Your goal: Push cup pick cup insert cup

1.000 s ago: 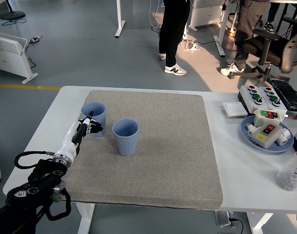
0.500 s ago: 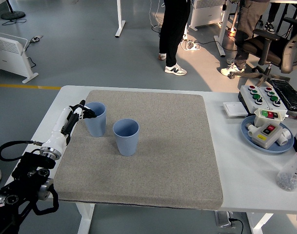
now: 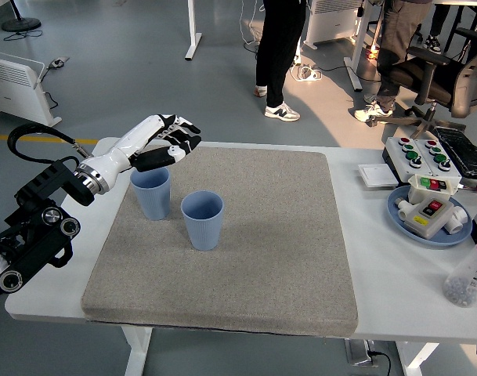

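Note:
Two blue cups stand upright on the grey mat point(image 3: 254, 258). The left cup point(image 3: 151, 193) is near the mat's left edge. The right cup point(image 3: 202, 220) stands just to its right and nearer to me, apart from it. My left hand point(image 3: 169, 141) hovers above the left cup, raised off the table, fingers spread and empty, palm down. The right arm is out of view.
A blue plate point(image 3: 444, 233) with a white button box sits at the right, a control box point(image 3: 426, 153) with coloured buttons behind it, and a clear bottle point(image 3: 469, 278) at the right edge. People stand beyond the table's far side.
My left hand has let go from beside the left cup and risen to hover above it. The left cup has shifted slightly; the right cup has not moved.

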Action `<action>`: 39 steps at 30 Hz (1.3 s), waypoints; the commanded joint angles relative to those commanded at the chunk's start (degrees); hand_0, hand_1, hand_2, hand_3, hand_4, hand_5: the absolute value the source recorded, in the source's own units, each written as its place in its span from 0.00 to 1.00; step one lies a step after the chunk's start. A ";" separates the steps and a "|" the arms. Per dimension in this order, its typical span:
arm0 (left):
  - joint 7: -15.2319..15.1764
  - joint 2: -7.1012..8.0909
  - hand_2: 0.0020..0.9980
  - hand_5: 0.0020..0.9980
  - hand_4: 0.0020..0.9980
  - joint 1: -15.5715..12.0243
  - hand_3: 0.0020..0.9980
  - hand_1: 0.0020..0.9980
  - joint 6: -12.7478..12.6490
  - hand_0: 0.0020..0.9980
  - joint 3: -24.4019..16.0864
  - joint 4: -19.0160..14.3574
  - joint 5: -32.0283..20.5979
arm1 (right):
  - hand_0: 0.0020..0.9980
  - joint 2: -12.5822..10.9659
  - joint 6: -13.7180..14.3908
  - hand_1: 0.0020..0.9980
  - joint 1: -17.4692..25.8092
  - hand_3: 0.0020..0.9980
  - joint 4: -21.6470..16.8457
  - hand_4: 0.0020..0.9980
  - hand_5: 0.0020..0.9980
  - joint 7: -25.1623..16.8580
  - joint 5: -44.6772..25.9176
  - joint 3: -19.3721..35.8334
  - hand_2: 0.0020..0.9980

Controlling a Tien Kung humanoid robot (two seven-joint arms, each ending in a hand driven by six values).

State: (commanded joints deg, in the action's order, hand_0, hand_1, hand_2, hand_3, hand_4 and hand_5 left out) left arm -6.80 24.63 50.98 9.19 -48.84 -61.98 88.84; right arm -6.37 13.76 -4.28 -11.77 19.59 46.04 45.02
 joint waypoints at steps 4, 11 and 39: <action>0.63 -0.85 0.97 0.55 0.96 6.29 0.95 0.92 8.56 0.88 7.27 2.40 9.68 | 0.53 0.00 0.15 0.51 -0.10 0.55 -0.05 0.10 0.82 -0.02 -0.44 -0.24 0.55; 1.98 -3.98 1.00 0.43 0.98 10.70 1.00 0.95 14.94 0.92 14.23 6.59 18.70 | 0.53 -0.02 0.21 0.51 -0.09 0.55 -0.15 0.10 0.82 0.11 -0.22 -0.28 0.55; 0.94 -7.06 0.74 0.07 0.72 13.01 0.72 0.69 13.08 0.61 19.38 15.52 19.21 | 0.53 -0.14 0.05 0.50 -0.30 0.55 -0.20 0.11 0.81 0.42 1.16 0.47 0.55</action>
State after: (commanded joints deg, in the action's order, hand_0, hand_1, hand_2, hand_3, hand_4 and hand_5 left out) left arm -5.87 17.57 63.99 22.26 -29.46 -46.46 108.05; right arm -6.51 13.81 -4.57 -11.97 20.01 47.20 45.49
